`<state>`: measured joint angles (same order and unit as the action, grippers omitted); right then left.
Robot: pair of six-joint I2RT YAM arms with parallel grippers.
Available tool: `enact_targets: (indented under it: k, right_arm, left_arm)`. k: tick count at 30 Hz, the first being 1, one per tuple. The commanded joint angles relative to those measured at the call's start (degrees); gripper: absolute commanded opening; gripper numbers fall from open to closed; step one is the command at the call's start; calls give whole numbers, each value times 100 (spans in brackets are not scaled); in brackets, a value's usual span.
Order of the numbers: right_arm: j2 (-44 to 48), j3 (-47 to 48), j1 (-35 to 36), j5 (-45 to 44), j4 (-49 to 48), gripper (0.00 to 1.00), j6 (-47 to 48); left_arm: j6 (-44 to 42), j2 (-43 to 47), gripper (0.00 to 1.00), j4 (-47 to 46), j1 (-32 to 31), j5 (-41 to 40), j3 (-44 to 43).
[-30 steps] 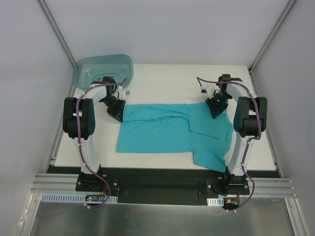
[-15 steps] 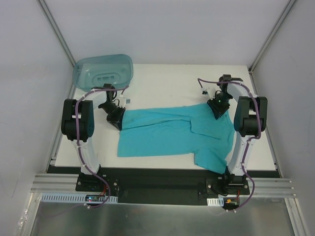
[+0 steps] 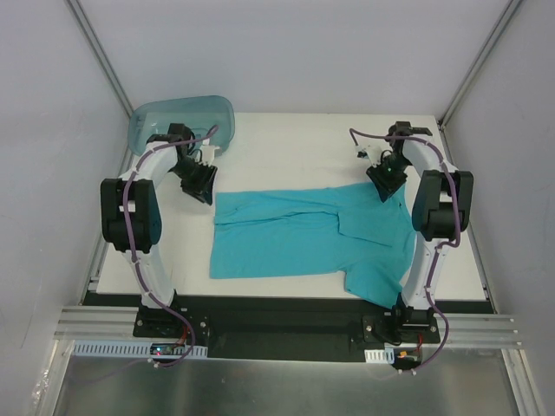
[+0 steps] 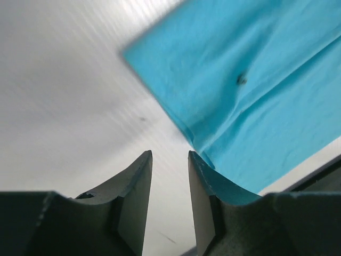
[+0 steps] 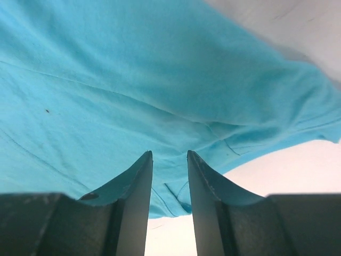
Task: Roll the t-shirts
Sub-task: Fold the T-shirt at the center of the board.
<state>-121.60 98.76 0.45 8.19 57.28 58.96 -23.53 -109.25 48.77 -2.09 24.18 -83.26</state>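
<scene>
The turquoise t-shirt (image 3: 303, 234) lies flat on the white table (image 3: 295, 147), folded into a long band with one sleeve spread toward the near right. My left gripper (image 3: 201, 184) hovers just off its far left corner. In the left wrist view that gripper (image 4: 169, 156) is open, with bare table between its fingers and the t-shirt (image 4: 256, 80) to the upper right. My right gripper (image 3: 387, 182) sits over the far right edge. In the right wrist view it (image 5: 169, 154) is open over the t-shirt (image 5: 133, 80), pinching nothing.
A translucent blue-green plastic bin (image 3: 182, 121) lies at the table's far left corner, right behind my left arm. Grey walls close in on both sides. A black rail runs along the near edge at the arm bases.
My left gripper closed at the shirt's far left corner, then opened and drew back toward the bin. The shirt's left edge has shifted slightly right. My right gripper has edged farther back.
</scene>
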Motion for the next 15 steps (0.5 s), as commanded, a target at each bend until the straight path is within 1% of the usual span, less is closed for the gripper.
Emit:
enact_targets:
  k: [1,4,5,6,8,9,11,14,15]
  right_arm:
    - [-12,415,-27,70,425,36,-25]
    - [-135,513,-27,-62,416,36,-25]
    - [-153,521,-27,-89,390,36,-25]
    - [-179,565,-27,-115,372,36,-42]
    - [-232,592,-27,-124,355,37,-104]
    - [-232,609,-27,-116,346,37,-139]
    - [-241,627,-18,-80,337,37,-235]
    - [-224,566,-1,-80,346,37,-288]
    - [-206,539,17,-89,346,37,-271]
  left_arm:
    - [112,-297,29,124,-63,570,-838]
    - [138,-649,23,106,-160,483,-1147]
    - [164,-824,24,123,-213,334,-1200]
    - [260,-895,27,106,-231,71,-1244]
    - [296,-1018,34,97,-231,-71,-1262]
    - [401,-1080,34,45,-231,-255,-1280]
    - [463,-1194,34,-8,-231,-292,-1315]
    - [525,-1361,31,-61,-231,-204,-1473]
    - [533,-1405,26,-61,-231,-178,-1517]
